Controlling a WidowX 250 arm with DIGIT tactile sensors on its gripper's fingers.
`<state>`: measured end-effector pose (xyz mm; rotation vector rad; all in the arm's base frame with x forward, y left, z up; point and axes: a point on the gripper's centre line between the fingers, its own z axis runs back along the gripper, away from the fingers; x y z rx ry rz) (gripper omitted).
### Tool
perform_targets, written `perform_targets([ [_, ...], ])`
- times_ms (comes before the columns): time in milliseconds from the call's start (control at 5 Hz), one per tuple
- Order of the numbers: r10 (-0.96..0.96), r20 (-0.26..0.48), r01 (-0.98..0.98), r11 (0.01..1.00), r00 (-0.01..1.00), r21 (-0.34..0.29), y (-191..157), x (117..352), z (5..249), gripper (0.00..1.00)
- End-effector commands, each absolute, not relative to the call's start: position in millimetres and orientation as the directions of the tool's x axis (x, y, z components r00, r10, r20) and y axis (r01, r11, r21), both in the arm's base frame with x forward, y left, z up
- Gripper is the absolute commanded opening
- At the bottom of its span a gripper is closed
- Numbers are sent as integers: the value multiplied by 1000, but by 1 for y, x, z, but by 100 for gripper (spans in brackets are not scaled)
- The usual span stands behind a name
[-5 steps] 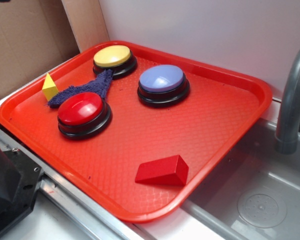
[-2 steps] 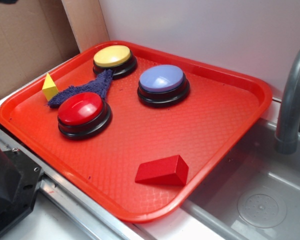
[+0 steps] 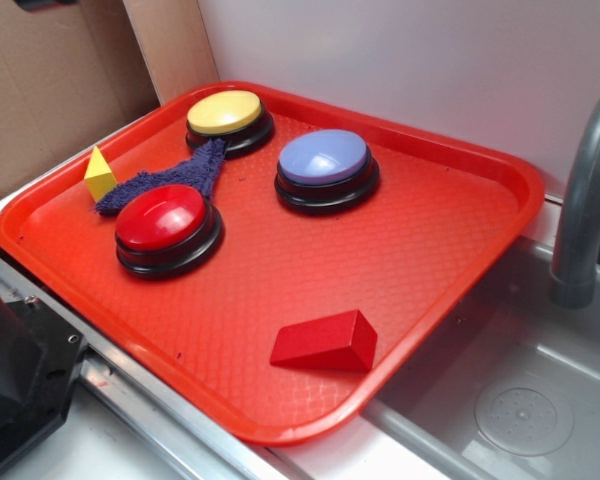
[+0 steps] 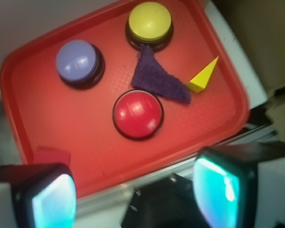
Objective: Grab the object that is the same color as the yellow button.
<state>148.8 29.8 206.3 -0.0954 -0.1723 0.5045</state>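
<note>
Yellow block [image 4: 203, 76], your target, sat untouched on the red tray [image 3: 400, 260] at about 9 o'clock in the exterior view, just beside the purple cloth [image 4: 156, 78]. In the wrist view it lay near 2 o'clock, with its pointed tip aimed up and to the right. The yellow button [image 4: 149, 21] that set the colour stood at the tray's far end, around 12 o'clock; the lavender-blue button [image 4: 77, 60] and red button [image 4: 137, 113] stood nearer. A red wedge [image 3: 325, 342] lay apart near the tray's front edge.

Your gripper [image 4: 133, 190] hung well above the tray with its fingers spread wide apart and nothing between them. By my reading, nothing was done yet: you had the whole approach, the descent over the block and the closing ahead of you.
</note>
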Motion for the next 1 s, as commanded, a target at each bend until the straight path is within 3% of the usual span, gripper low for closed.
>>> perform_targets([
  [0, 750, 182, -743, 659, 636, -117, 80, 164, 164, 100],
  [400, 861, 245, -878, 474, 447, -64, 113, 174, 126, 100],
  [800, 888, 251, -915, 402, 385, -17, 145, 181, 78, 100],
])
